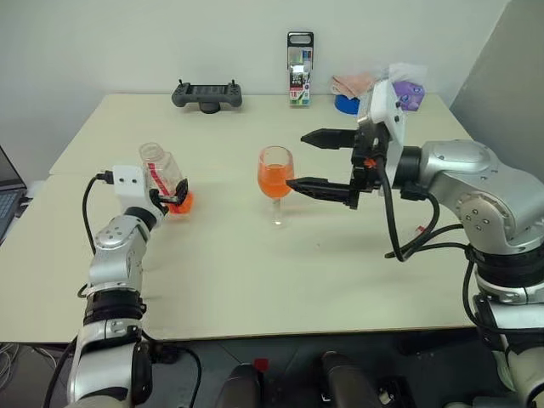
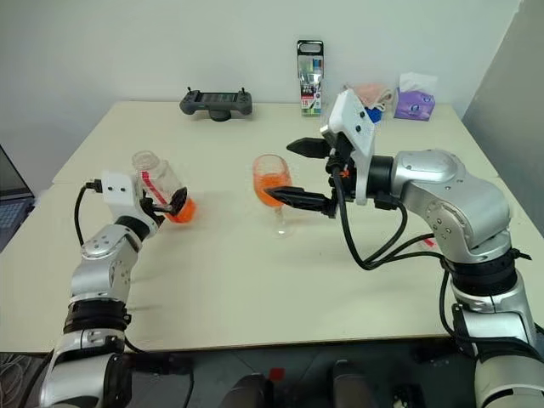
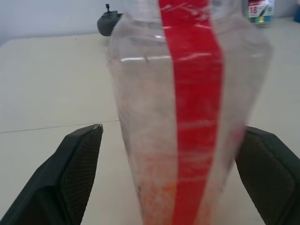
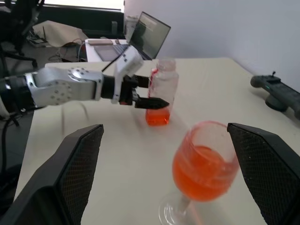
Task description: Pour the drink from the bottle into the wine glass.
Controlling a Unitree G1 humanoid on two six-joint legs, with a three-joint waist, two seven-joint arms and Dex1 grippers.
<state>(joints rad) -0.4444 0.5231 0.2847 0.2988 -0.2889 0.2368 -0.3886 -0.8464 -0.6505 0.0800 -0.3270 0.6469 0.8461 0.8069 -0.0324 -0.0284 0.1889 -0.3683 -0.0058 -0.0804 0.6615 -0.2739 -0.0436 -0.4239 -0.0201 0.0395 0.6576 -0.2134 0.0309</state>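
Both hands gape: left hand [image 2: 174,204] around the standing bottle [image 2: 161,189], right hand [image 1: 321,163] flanking the glass [image 1: 275,174].

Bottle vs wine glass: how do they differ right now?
The bottle holds just a little orange drink at its base; the wine glass is about half full. The bottle is squarish with a red label; the glass is round-bowled, stemmed, plain. The bottle stands between the left gripper's open fingers; the glass between the right gripper's. Both are clear and upright.

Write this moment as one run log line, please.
bottle: upright on table, nearly empty | glass: holds drink | left tool: open around bottle | right tool: open beside glass
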